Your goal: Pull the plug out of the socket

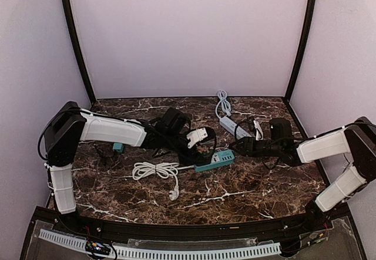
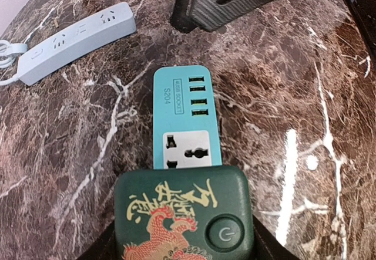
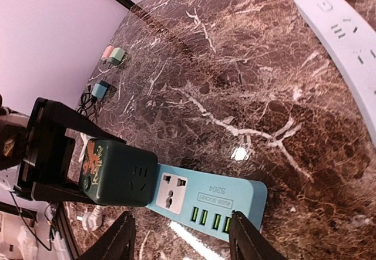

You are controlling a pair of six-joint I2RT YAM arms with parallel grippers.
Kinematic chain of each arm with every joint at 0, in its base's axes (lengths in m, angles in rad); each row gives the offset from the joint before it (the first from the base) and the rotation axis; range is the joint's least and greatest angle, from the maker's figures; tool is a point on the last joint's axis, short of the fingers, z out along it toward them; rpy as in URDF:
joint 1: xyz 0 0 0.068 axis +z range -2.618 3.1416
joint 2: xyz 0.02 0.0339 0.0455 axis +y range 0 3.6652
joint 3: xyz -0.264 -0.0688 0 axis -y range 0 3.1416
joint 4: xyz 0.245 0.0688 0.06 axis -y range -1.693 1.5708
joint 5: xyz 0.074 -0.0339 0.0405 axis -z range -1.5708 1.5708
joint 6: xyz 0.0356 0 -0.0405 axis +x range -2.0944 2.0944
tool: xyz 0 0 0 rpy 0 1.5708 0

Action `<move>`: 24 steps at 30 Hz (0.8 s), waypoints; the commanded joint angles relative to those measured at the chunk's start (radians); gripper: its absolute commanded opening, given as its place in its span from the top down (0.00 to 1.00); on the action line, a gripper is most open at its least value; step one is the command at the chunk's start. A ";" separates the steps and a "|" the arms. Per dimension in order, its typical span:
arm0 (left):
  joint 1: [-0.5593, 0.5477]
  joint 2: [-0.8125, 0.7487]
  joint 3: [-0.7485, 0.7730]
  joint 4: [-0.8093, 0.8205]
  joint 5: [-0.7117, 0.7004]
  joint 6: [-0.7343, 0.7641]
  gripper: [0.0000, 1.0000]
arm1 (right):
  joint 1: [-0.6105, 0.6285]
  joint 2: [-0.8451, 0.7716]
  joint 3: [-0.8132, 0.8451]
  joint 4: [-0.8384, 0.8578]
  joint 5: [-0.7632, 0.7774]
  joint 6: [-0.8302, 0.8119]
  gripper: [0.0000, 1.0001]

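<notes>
The socket is a teal power strip [image 1: 217, 159] [image 2: 187, 116] [image 3: 220, 198] lying flat on the marble table. A dark green cube plug [image 2: 183, 213] [image 3: 117, 175] with a red dragon print is pushed into its left end. My left gripper [image 1: 202, 147] [image 2: 185, 249] is shut on the cube, one dark finger against each side. My right gripper [image 1: 242, 147] [image 3: 182, 236] stands open at the strip's other end. Its right fingertip [image 3: 238, 222] is clear of the strip's edge by the green USB ports, and the left fingertip [image 3: 124, 225] is off the strip.
A pale grey power strip [image 1: 234, 127] [image 2: 73, 40] [image 3: 346, 34] lies behind the teal one. A coiled white cable [image 1: 155, 170] with its plug [image 1: 174, 194] lies in front. Small chargers [image 3: 114, 54] sit near the left wall, with black cables by the left arm.
</notes>
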 commanded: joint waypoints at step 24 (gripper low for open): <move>-0.071 -0.178 -0.247 0.166 -0.075 -0.069 0.72 | 0.201 0.319 -0.039 0.495 -0.138 0.370 0.76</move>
